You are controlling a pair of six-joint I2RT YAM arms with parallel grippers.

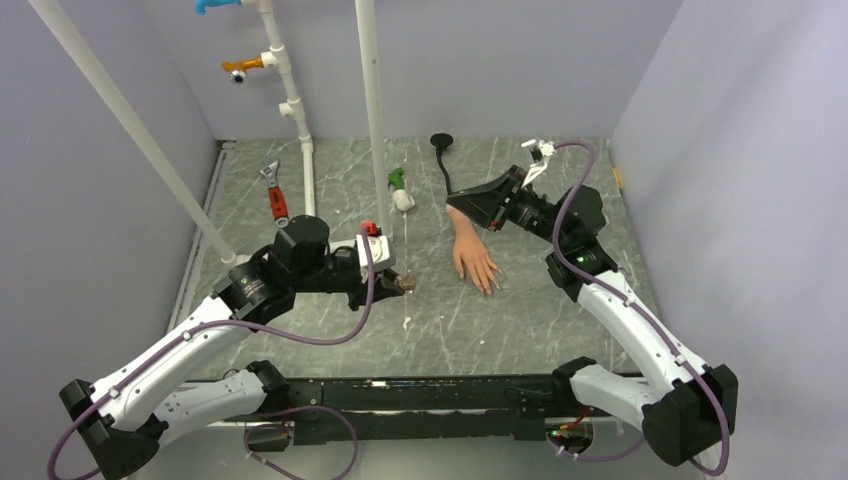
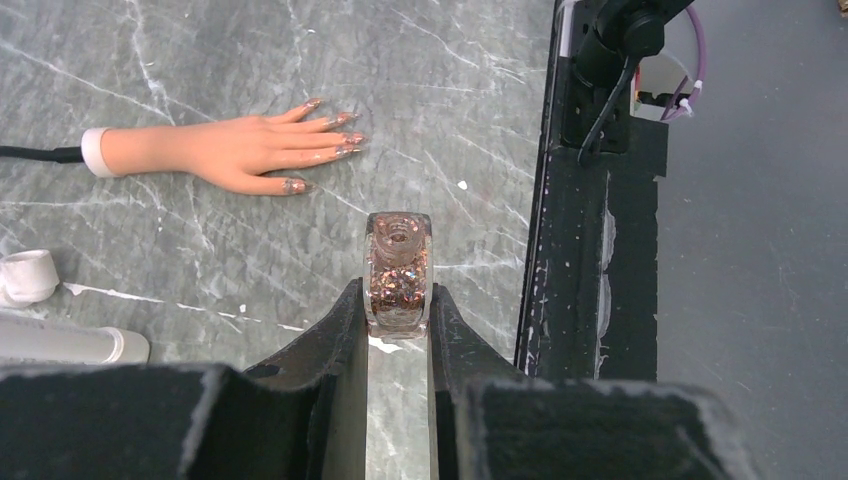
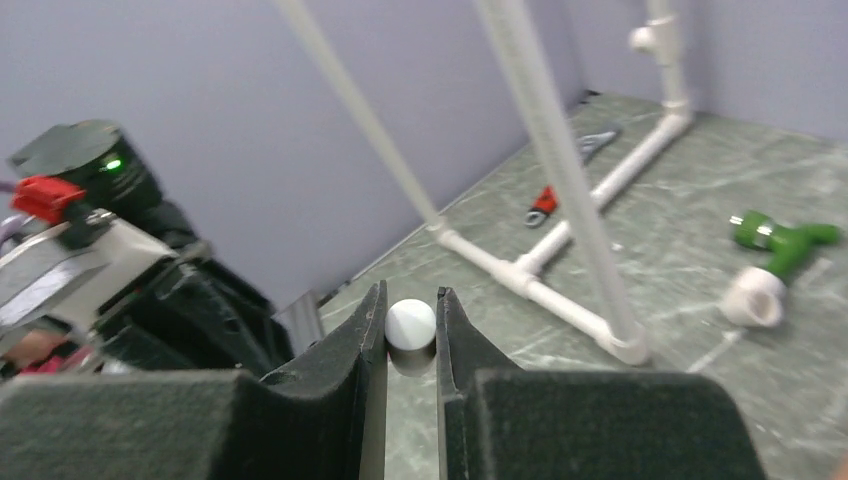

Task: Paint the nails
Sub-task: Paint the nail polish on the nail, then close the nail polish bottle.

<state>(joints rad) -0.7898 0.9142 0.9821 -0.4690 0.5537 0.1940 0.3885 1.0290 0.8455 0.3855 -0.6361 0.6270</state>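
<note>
We find the nails (image 2: 338,135) on the mannequin hand (image 2: 230,150), flat on the table (image 2: 200,260), near but clear of our left gripper (image 2: 398,310), clamped on an uncapped glitter bottle (image 2: 398,270), while the right gripper (image 3: 411,310) pinches a white cap (image 3: 411,324).

There are two arms, the left arm (image 1: 185,350) and the right arm (image 1: 630,310). One rubber hand (image 1: 472,258) bears five nails (image 2: 352,138). There is one glitter bottle (image 2: 398,275), one white cap (image 3: 411,325), one wrench (image 1: 274,193), one green fitting (image 1: 397,179), one white roll (image 1: 403,199), one blue tap (image 1: 212,5) and one orange tap (image 1: 243,67).
</note>
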